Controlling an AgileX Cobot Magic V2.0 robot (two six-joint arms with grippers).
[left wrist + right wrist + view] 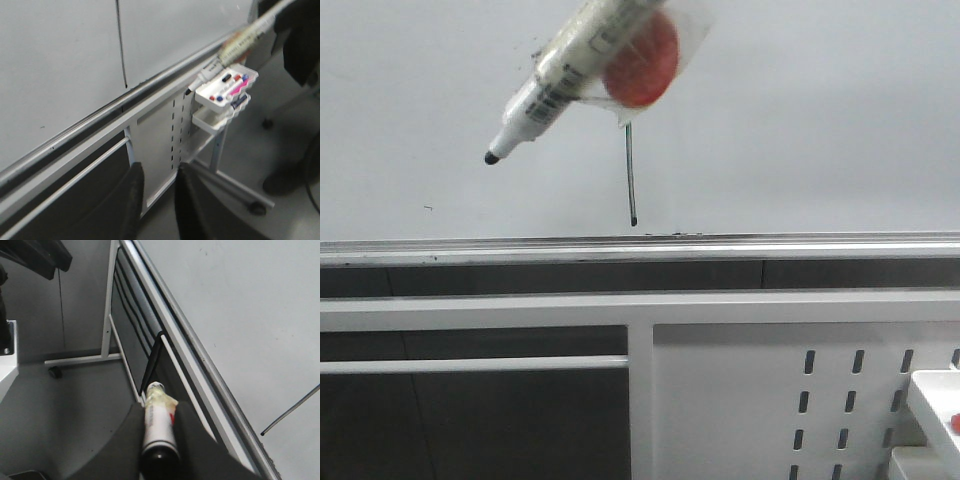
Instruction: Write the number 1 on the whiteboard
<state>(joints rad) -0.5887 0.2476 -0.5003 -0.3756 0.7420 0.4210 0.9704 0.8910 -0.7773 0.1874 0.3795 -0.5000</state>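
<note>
A glossy pale whiteboard [800,110] with a silver edge rail fills the front view; the number 1 [631,175], a thin, slightly bowed black stroke, stands just above the rail, and a capless marker [555,75] slants across it, tip off the board. The left wrist view shows a white tray of markers [227,92] on the slotted metal panel [165,145], and the left tool [155,200] slightly parted, empty. In the right wrist view, the right tool [159,440] clamps the marker's barrel.
</note>
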